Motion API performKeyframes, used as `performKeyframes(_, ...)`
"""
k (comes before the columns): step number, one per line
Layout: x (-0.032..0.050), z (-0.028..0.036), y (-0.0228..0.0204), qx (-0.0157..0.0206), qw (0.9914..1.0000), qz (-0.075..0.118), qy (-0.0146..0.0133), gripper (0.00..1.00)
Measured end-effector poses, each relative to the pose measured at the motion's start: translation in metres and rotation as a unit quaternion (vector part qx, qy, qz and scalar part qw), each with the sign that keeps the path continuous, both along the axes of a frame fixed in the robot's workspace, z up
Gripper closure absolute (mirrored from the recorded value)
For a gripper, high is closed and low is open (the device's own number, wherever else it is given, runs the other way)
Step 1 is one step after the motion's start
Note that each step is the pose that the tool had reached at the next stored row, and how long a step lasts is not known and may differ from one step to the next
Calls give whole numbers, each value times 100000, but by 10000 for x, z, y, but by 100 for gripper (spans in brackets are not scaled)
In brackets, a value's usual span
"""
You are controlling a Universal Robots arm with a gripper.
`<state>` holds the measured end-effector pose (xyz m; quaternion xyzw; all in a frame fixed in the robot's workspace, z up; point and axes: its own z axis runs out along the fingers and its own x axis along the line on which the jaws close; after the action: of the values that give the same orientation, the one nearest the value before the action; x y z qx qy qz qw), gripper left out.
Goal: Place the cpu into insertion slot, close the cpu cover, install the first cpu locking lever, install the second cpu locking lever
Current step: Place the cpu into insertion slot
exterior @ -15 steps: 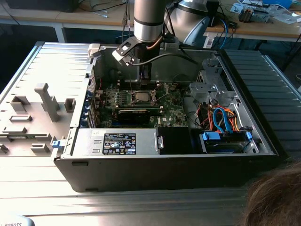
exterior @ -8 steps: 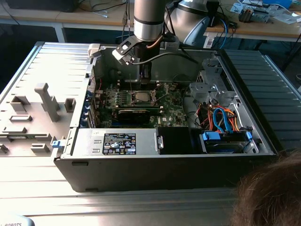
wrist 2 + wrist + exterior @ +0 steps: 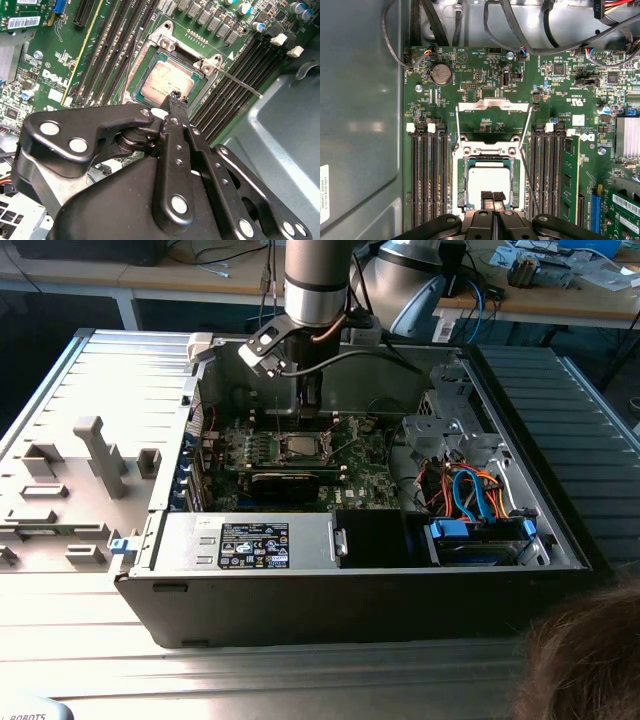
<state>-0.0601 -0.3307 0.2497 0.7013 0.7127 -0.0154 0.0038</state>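
Cpu [image 3: 489, 181] is down flat in the insertion slot [image 3: 461, 186], dull metal top facing up, sitting square inside the silver frame as far as I can judge; it shows the same in the second wrist view [image 3: 165, 82] and as a small pale square on the board in the exterior view [image 3: 300, 447]. So I'd call step one done. The cpu cover [image 3: 493, 105] is not closed: it is hinged back off the socket, with green motherboard [image 3: 470, 75] showing through its cut-out centre. A locking lever [image 3: 240, 82], a thin wire rod, sticks out free to the side of the socket and is not latched; the other lever I cannot make out for sure. Cover and both levers are left to do. The gripper [image 3: 493, 197] hangs low over the near edge of the cpu, jaws pressed together with nothing visible between them, tip [image 3: 175, 96] held clear above the chip, not touching it. The arm reaches down into the open computer case [image 3: 300, 610] from above.
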Motion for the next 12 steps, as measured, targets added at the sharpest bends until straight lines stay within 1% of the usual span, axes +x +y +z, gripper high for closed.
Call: performKeyframes(12, 1, 7, 0, 8, 100000, 4, -3, 89)
